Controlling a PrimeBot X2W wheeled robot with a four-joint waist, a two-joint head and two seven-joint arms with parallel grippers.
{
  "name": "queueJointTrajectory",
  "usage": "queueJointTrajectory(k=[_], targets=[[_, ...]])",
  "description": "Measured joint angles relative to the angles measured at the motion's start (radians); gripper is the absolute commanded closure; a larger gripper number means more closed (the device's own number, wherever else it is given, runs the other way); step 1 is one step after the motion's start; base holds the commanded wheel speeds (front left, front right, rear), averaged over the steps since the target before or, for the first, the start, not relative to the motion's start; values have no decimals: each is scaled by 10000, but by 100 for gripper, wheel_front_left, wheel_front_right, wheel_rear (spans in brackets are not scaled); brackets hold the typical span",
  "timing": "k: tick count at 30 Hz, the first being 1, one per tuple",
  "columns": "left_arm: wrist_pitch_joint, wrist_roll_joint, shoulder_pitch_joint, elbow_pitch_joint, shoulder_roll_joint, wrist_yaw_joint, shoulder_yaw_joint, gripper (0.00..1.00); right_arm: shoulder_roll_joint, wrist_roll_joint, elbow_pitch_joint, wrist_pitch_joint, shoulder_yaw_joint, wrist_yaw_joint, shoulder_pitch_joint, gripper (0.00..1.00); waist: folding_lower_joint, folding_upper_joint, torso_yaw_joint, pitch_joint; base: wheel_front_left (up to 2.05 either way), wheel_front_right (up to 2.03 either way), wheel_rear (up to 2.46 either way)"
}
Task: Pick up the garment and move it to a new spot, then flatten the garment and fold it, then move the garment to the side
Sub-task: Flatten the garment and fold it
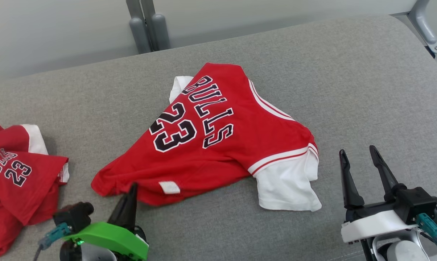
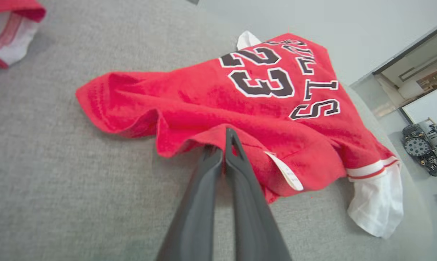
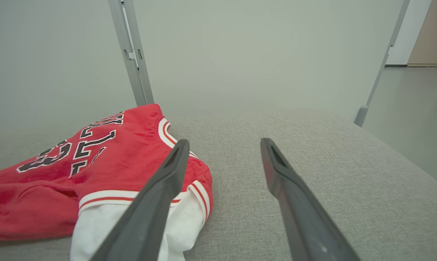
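Garment (image 1: pixel 218 145) red, white sleeves, black "BULLS 23" lettering; surface (image 1: pixel 367 90) grey.

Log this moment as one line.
left gripper: shut on red Bulls jersey hem | right gripper: open, empty | jersey: crumpled on grey surface | second jersey: far left

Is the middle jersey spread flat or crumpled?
Crumpled: the jersey lies bunched and wrinkled, its hem raised in folds at the shut left gripper.

Second red jersey (image 1: pixel 19 174) at left, grey padded surface (image 1: pixel 349 90), grey metal posts (image 1: pixel 160 30)
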State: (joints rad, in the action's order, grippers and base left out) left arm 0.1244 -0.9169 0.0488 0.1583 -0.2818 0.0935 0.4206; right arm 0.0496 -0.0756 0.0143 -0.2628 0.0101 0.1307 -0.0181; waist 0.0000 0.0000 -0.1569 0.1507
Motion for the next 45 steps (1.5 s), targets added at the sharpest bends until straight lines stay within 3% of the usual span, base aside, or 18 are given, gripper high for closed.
queueJointTrajectory(k=[5, 7, 11, 15, 22, 23, 25, 26, 28, 34, 37, 39, 45], targets=[[117, 685, 8, -2151, -982, -573, 198, 100, 0, 42, -15, 0, 48, 0, -12, 0, 0, 0, 179, -28, 0, 0, 0], [69, 909, -271, -3024, -1440, -1005, 456, 100, 2, 81, -19, 0, 50, 0, -20, 0, 0, 0, 259, -48, 0, 0, 0], [-4, 485, -1232, -3927, -1877, -1593, 750, 100, 0, 92, -35, 0, 73, 0, -43, 0, 0, 0, 407, -84, 0, 0, 0], [-240, -192, -1965, -3323, -1893, -1973, 1423, 100, 0, 123, -42, 0, 84, 0, -81, 0, 0, 0, 564, -68, 0, 0, 0], [-61, 65, -1264, -213, -1216, -2207, 2953, 100, -6, 136, 52, 0, -38, 0, -39, 0, 0, 1, 815, -75, 0, 0, 0], [96, 240, -1095, 199, -1168, -2215, 3116, 95, 0, 163, 65, 0, -42, 0, -19, 0, 0, 0, 818, -99, 0, 0, 0], [512, 341, -947, 765, -1041, -2224, 3212, 8, 13, 174, 61, 0, -36, 0, -6, 0, 0, 0, 809, -144, 0, 0, 0], [677, 349, -920, 1032, -978, -2224, 3212, 0, 33, 178, 59, 0, -25, 0, -3, 0, 0, 0, 802, -172, 0, 0, 0], [922, 286, -923, 1342, -932, -2224, 3118, 0, 52, 180, 48, 0, 6, 0, -9, 0, 0, 0, 788, -241, 0, 0, 0], [1346, 372, -1406, 1250, -1062, -1856, 1521, 0, 61, 165, -117, 0, 257, 0, -223, 0, 0, 0, 787, -478, 0, 0, 0], [1375, 1741, -1655, 500, -1060, -1555, -253, 0, 84, 203, -194, 0, 291, 0, -249, 0, 0, 0, 875, -550, 0, 0, 0], [1383, 2571, -1827, -40, -704, -1544, -1267, 0, 176, 274, -249, 0, 282, 0, -288, 0, 0, 0, 926, -615, 0, 0, 0], [1398, 4738, -2144, -1363, 1243, -1772, -3618, 0, 420, 347, -295, 0, 387, 0, -555, 0, 0, 0, 1062, -1019, 0, 0, 0]])
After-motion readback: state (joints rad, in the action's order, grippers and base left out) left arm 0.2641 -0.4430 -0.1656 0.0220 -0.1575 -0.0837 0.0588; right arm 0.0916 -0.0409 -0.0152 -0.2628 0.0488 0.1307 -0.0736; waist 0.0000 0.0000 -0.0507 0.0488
